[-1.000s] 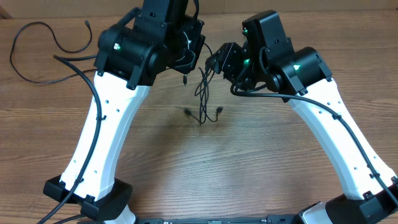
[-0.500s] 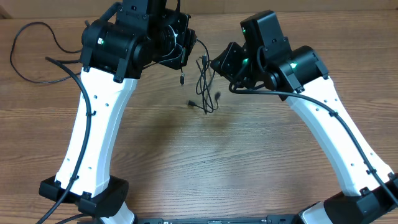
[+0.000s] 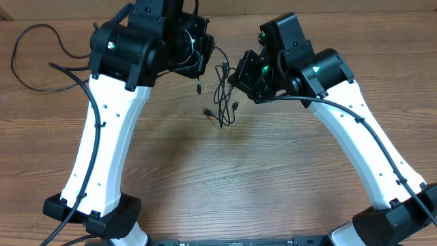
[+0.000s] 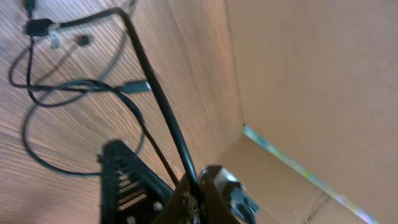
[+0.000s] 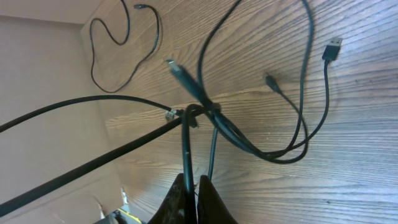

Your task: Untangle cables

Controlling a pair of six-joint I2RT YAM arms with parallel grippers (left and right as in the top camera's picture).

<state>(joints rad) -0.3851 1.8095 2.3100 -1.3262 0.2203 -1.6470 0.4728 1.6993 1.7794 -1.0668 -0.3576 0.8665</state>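
The tangled cables (image 3: 222,96) hang as a small black bundle above the table between my two grippers, with plugs dangling below. My left gripper (image 4: 198,185) is shut on one thick black strand (image 4: 155,99) that runs in a curve away from it toward the bundle. My right gripper (image 5: 194,182) is shut on another strand, just below the knot (image 5: 200,112) where several strands cross. A USB plug (image 5: 334,48) hangs off a loop to the right. In the overhead view the right gripper (image 3: 237,74) sits right of the bundle, and the left fingers are hidden under the arm.
A separate loose black cable (image 3: 37,51) lies curled at the table's far left corner, also seen as the cable (image 5: 121,37) in the right wrist view. A cardboard wall (image 4: 298,74) stands close behind the left gripper. The arms' own thick wires (image 3: 102,102) hang alongside them.
The right gripper has moved slightly left and shut on a strand. The left arm swung left early on, pulling the bundle up and left, then held still.
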